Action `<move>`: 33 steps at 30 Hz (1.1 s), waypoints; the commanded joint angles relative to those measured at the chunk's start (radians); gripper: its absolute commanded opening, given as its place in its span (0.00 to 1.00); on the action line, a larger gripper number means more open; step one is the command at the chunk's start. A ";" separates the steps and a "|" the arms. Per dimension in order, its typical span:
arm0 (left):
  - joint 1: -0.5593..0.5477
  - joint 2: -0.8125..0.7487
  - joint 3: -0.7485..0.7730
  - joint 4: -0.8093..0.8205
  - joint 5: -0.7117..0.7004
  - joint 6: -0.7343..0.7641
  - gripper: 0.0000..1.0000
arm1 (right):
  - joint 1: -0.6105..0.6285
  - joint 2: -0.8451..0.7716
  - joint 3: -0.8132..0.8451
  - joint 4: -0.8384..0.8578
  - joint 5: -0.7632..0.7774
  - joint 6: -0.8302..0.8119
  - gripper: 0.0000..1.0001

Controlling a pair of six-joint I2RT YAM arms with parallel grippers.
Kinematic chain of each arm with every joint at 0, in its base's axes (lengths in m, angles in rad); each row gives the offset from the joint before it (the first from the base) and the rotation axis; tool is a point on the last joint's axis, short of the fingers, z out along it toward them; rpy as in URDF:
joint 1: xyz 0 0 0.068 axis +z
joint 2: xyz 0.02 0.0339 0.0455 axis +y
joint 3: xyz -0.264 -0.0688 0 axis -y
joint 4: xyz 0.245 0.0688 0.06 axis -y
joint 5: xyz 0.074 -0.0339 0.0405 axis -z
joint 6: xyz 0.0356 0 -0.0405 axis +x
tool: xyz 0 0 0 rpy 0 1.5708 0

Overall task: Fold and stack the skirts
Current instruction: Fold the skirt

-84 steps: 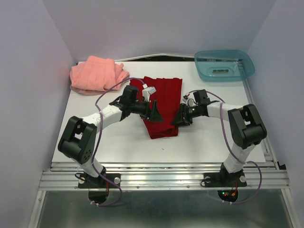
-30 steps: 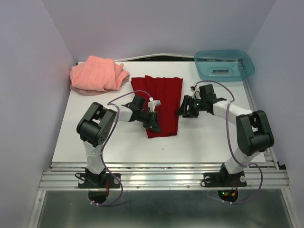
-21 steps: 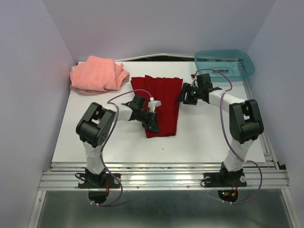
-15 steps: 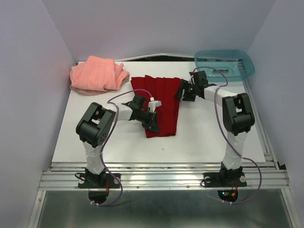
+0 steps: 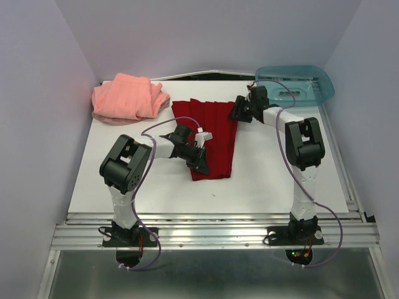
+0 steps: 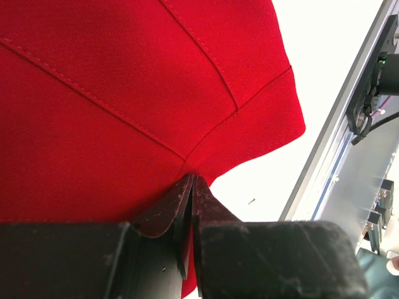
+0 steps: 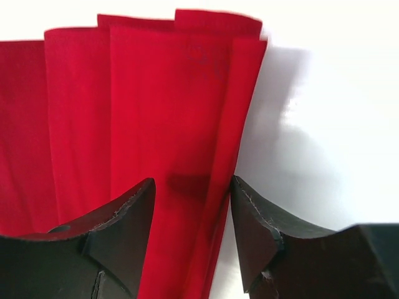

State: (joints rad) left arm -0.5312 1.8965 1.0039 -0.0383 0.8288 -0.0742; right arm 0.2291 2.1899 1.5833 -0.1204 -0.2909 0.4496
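Observation:
The deep red pleated skirt (image 5: 215, 128) lies flat mid-table as a long folded panel. My left gripper (image 5: 202, 163) is at its near left edge, shut on a pinch of the red skirt (image 6: 124, 81), and the cloth puckers at the gripper's tips (image 6: 192, 180). My right gripper (image 5: 235, 112) is at the far right corner, open. Its jaws (image 7: 192, 187) straddle the outer right pleat of the red skirt (image 7: 156, 93) without squeezing it. The salmon-pink skirt (image 5: 128, 98) sits rumpled at the far left corner, away from both grippers.
A translucent teal tray (image 5: 327, 84) stands at the far right corner, just behind the right arm. White tabletop (image 5: 274, 168) shows right of the red skirt. Enclosure walls close in on the left, right and back. A metal rail (image 5: 212, 230) runs along the near edge.
My right gripper has travelled from beside the skirt's right edge up to its far right corner. The left gripper has closed on the near left edge, and the skirt has not shifted.

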 commanded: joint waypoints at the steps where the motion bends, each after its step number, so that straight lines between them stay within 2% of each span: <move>1: -0.010 0.035 -0.044 -0.124 -0.165 0.068 0.15 | -0.005 0.022 0.075 0.070 0.033 0.009 0.56; 13: -0.013 0.056 -0.039 -0.124 -0.152 0.068 0.15 | -0.005 0.037 0.142 0.091 0.105 -0.005 0.49; 18: -0.013 0.065 -0.037 -0.124 -0.148 0.068 0.15 | -0.005 0.053 0.156 0.094 0.101 -0.022 0.30; 22: -0.013 0.065 -0.036 -0.124 -0.146 0.068 0.15 | -0.005 0.080 0.188 0.081 0.124 -0.034 0.06; 24: -0.013 0.065 -0.039 -0.124 -0.149 0.068 0.15 | -0.005 0.090 0.207 0.080 0.148 -0.045 0.01; 33: -0.012 0.079 -0.048 -0.124 -0.166 0.068 0.11 | -0.014 0.096 0.254 0.077 0.286 -0.091 0.01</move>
State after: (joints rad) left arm -0.5327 1.8988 1.0039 -0.0376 0.8337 -0.0677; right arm 0.2298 2.2936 1.7859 -0.0929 -0.1139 0.3981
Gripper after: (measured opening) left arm 0.118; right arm 0.022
